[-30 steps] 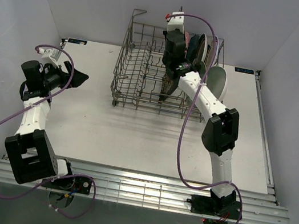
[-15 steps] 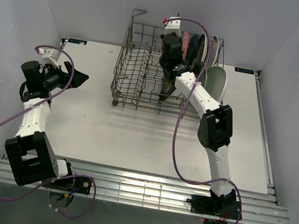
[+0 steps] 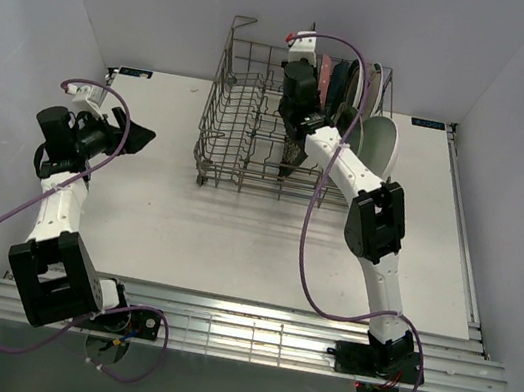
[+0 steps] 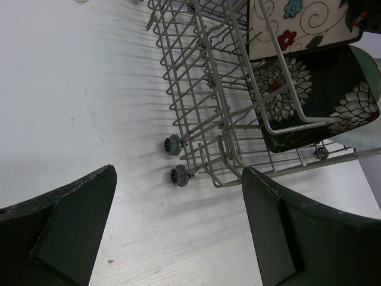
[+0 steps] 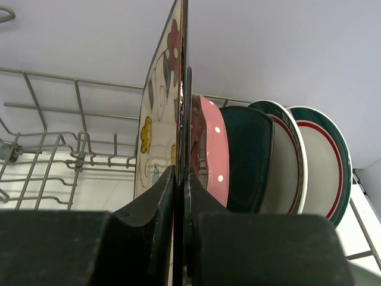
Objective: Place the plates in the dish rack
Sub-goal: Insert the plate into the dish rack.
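The grey wire dish rack stands at the back of the table. My right gripper is shut on the edge of the cream floral square plate and holds it upright inside the dish rack. Just right of it stand the pink dotted plate, the dark teal square plate and two red-and-teal-rimmed round plates. The dark floral square plate stands nearer the front of the rack. My left gripper hangs open over the bare table, left of the rack.
A mint round plate leans at the rack's right side. The rack has small wheels at its near corner. The white table is walled on the left, right and back.
The right arm has shifted a little to the left over the rack with the floral plate still in its grip. The left arm has not moved.
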